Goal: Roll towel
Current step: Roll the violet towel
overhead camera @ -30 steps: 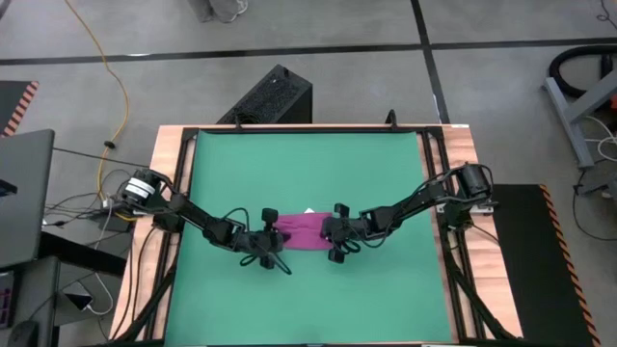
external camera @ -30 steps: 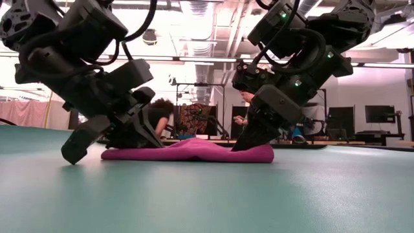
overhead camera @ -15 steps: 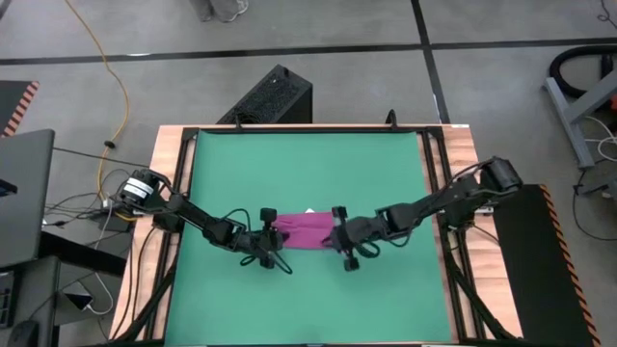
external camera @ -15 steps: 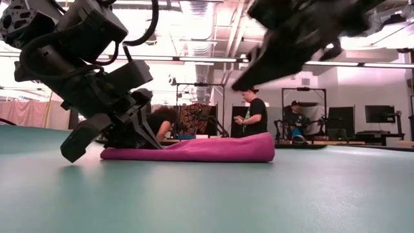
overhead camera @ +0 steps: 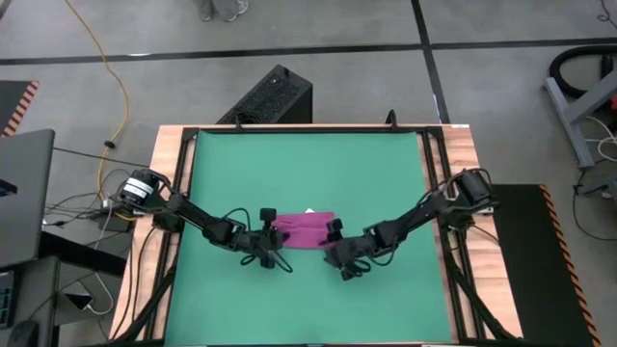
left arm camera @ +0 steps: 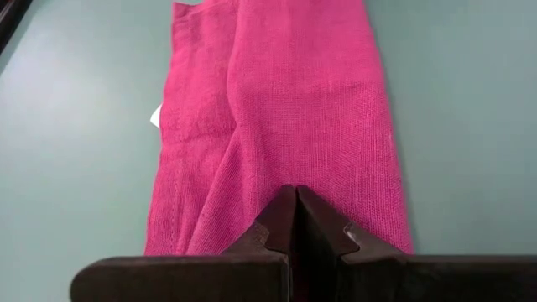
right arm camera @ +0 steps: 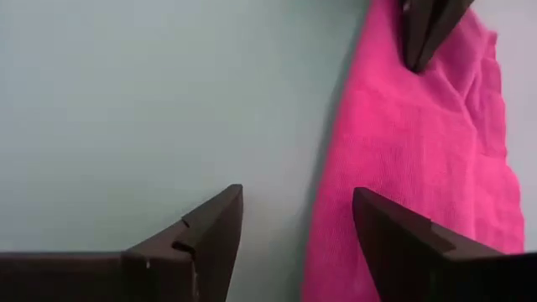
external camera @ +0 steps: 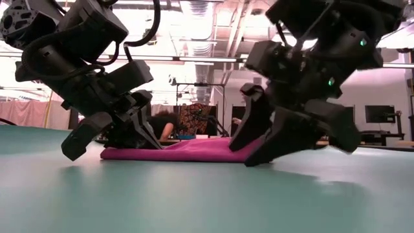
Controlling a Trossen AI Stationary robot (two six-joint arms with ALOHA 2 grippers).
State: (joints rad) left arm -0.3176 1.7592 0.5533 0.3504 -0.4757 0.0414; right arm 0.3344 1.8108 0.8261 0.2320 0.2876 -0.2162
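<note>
The towel (overhead camera: pixel 307 231) lies flat, folded into a strip, on the green mat (overhead camera: pixel 308 173) covering the desk. The left end effector (left arm camera: pixel 295 220) is pressed together on the towel's left end. The right end effector (right arm camera: pixel 298 222), fingers spread, sits at the towel's right end, holding nothing.

The towel (overhead camera: pixel 307 230) lies flat on the mat (overhead camera: pixel 308 173) that covers the worktop (overhead camera: pixel 172 145), a little nearer the front edge than the rear, about midway between the side edges. The left gripper (overhead camera: pixel 274 234) sits at the towel's left end, pressed onto it. The right gripper (overhead camera: pixel 334 247) is at the towel's right end, toward the front edge, straddling the towel's front edge.
</note>
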